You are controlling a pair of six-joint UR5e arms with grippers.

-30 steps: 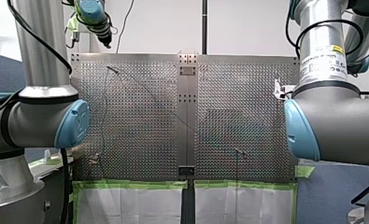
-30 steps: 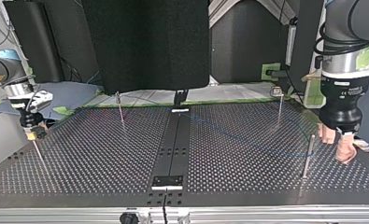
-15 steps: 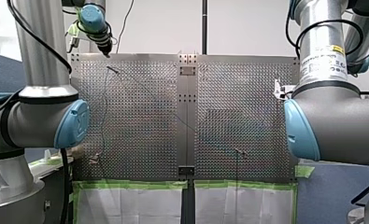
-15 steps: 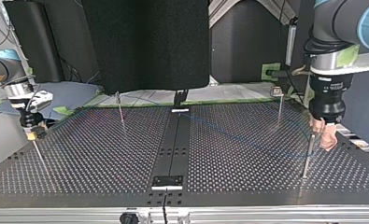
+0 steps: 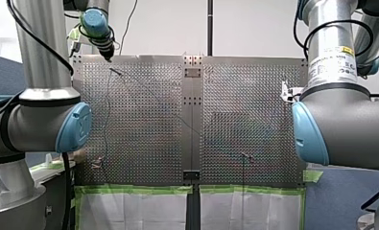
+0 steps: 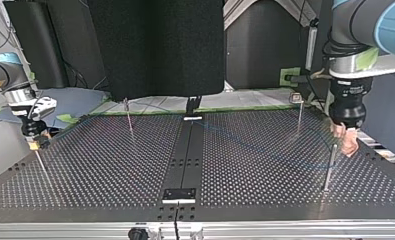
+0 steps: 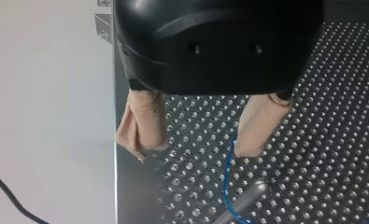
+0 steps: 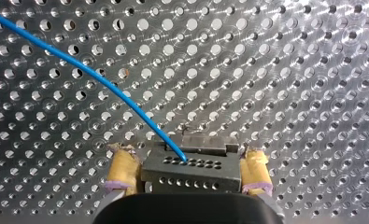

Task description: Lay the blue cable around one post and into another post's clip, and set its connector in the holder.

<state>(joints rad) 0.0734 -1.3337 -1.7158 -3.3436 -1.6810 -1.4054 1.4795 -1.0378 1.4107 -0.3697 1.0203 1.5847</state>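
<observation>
Two arms work over one perforated table. One blue cable is in play, with one connector.

In the top view I count four thin posts: a far left post, a far right post, a near right post and a near left post.

My right gripper hangs at the top view's left, over the near left post. Its two yellow pads are closed in on the dark connector, one at each side. The cable leaves the connector's top and runs off across the holes.

My left gripper stands at the top view's right, just behind the near right post. Its two beige pads are set wide apart and grip nothing. The cable passes between them, close to one pad. A post stands just ahead.

A dark strip runs down the table's middle. A big black panel rises beyond the far edge. Green tape lines the front view's near edge, where the arms' grey elbows block both sides of the table.
</observation>
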